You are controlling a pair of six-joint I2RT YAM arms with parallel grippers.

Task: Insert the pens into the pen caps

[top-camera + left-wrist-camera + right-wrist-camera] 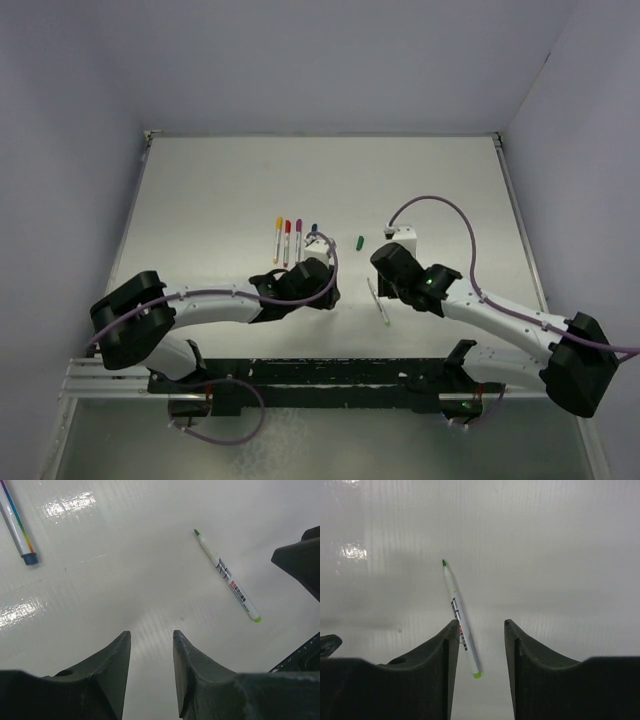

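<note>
A green-tipped pen (pixel 378 300) lies uncapped on the white table between my two grippers. In the right wrist view the green pen (pixel 460 622) has its rear end between the jaws, close to the left finger (pixel 445 645); my right gripper (pixel 480 624) stands open above it. My left gripper (pixel 151 632) is open and empty, with the green pen (pixel 227 575) lying ahead to its right. The green pen cap (pixel 360 241) lies alone farther back. The left gripper (pixel 328 290) and the right gripper (pixel 383 283) sit close together.
Three capped pens, yellow (pixel 277 240), red (pixel 287 240) and purple (pixel 298 238), lie side by side at the back left. A blue-capped pen (pixel 19 530) lies beside them. The small white block (pixel 402 237) is part of the right gripper. Walls enclose the table.
</note>
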